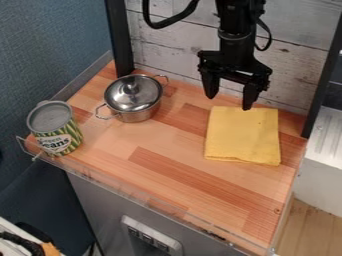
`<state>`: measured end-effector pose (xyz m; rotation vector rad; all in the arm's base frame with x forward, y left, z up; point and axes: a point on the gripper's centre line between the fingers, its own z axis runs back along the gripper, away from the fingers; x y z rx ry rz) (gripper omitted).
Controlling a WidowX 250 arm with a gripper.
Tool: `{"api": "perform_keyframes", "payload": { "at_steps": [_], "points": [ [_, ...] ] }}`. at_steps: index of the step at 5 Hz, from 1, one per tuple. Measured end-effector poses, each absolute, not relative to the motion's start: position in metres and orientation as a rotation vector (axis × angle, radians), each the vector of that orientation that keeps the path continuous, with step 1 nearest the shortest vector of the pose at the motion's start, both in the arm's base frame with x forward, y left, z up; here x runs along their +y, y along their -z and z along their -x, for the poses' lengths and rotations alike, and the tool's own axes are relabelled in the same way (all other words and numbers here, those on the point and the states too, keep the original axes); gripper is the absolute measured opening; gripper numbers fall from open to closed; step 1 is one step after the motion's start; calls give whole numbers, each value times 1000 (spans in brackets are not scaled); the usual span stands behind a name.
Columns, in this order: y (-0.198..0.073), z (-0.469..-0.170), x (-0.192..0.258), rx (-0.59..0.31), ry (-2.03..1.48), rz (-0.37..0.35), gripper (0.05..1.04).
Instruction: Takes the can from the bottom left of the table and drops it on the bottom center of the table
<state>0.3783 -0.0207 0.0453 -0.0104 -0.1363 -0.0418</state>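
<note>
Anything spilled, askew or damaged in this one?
Nothing stands out: the can stands upright at bottom left, the lid sits on the pot, and the yellow cloth lies neatly folded.

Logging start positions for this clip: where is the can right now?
In the camera view, the can stands at the table's left corner, beside the clear edge guard, left of the lidded pot.
</note>
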Motion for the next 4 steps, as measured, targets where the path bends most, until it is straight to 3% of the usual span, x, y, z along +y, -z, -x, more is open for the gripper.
{"api": "perform_keyframes", "payload": {
  "at_steps": [1,2,4],
  "points": [
    [-30,-372,-20,-95,37,13,1000],
    [-25,-352,14,-78,-13,25,1000],
    [-55,-316,99,-111,-127,-33,1000]
  ]
}}
